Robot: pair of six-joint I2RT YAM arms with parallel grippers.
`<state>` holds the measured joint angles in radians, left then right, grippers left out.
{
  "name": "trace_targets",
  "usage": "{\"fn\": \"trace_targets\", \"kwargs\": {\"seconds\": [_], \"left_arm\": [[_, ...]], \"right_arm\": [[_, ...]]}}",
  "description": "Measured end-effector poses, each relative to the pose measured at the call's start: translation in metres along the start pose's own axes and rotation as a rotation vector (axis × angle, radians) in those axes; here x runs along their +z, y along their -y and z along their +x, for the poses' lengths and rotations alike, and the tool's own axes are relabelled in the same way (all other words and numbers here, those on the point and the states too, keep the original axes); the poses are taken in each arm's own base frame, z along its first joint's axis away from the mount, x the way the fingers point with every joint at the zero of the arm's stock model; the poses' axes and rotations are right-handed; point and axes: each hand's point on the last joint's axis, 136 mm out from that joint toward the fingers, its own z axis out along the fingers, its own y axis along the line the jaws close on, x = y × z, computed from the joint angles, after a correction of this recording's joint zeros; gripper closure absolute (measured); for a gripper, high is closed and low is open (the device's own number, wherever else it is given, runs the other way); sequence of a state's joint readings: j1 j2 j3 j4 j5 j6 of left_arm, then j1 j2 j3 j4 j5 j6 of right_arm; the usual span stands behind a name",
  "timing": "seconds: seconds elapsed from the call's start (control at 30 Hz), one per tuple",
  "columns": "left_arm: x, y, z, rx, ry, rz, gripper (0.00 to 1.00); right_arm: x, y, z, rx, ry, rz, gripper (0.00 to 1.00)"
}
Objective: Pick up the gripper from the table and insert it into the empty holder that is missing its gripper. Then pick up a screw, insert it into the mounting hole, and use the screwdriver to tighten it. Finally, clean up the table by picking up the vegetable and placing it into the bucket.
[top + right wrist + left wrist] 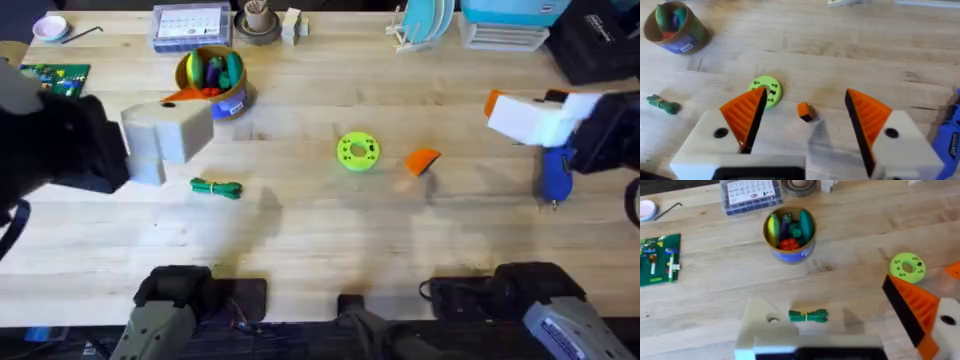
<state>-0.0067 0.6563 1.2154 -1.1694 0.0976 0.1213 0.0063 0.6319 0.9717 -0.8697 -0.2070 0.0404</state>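
Right jaws (805,127) held open above the orange wedge (805,111), left jaws (850,330) spread open, one pad missing, tied green cord (808,315) seen between them on the table (300,240).

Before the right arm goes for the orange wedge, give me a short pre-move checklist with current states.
1. Orange wedge lies free on the table: ok.
2. Right gripper open, nothing between its pads: ok.
3. Left gripper has one cream fingertip without a pad, ready to receive: ok.
4. Green disc apart from the wedge: ok.
5. Screwdriver within reach: ok.
6. Screws located: cannot tell.
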Motion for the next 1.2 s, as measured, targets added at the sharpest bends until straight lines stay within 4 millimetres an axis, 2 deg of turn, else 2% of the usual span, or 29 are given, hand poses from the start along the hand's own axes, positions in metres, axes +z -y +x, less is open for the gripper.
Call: {"fn": "trace_targets", "kwargs": {"seconds": [0.23,0.33,0.4,0.53,0.73,0.8,0.87,1.03,1.2], "left_arm": [[0.000,0.009,0.023,-0.092,-0.100,0.042,0.008],[0.001,0.009,0.027,-0.232,-0.117,0.034,0.007],[0.006,0.009,0.036,-0.342,-0.155,0.027,0.007],[0.031,0.015,0.070,-0.545,-0.302,0.014,0.007],[0.064,0.020,0.143,-0.798,-0.544,-0.087,0.007],[0.072,0.019,0.163,-0.867,-0.588,-0.135,0.007],[0.081,0.019,0.175,-0.916,-0.598,-0.162,0.007],[0.099,0.016,0.188,-0.975,-0.575,-0.192,0.008],[0.114,-0.002,0.180,-0.985,-0.468,-0.258,0.008]], "right_arm": [[0.007,0.002,0.002,0.000,-0.035,0.001,0.008],[0.006,0.002,0.001,-0.003,-0.033,0.001,0.008],[0.006,0.002,0.002,-0.003,-0.034,0.001,0.008],[0.006,0.002,0.001,-0.003,-0.033,0.001,0.007],[0.006,0.002,0.000,-0.004,-0.028,0.001,0.007],[0.006,0.002,0.000,-0.004,-0.028,0.001,0.007],[0.006,0.002,0.000,-0.004,-0.028,0.001,0.007],[0.006,0.002,0.000,-0.004,-0.028,0.001,0.007],[0.006,0.002,0.000,-0.004,-0.028,0.001,0.008]]}}
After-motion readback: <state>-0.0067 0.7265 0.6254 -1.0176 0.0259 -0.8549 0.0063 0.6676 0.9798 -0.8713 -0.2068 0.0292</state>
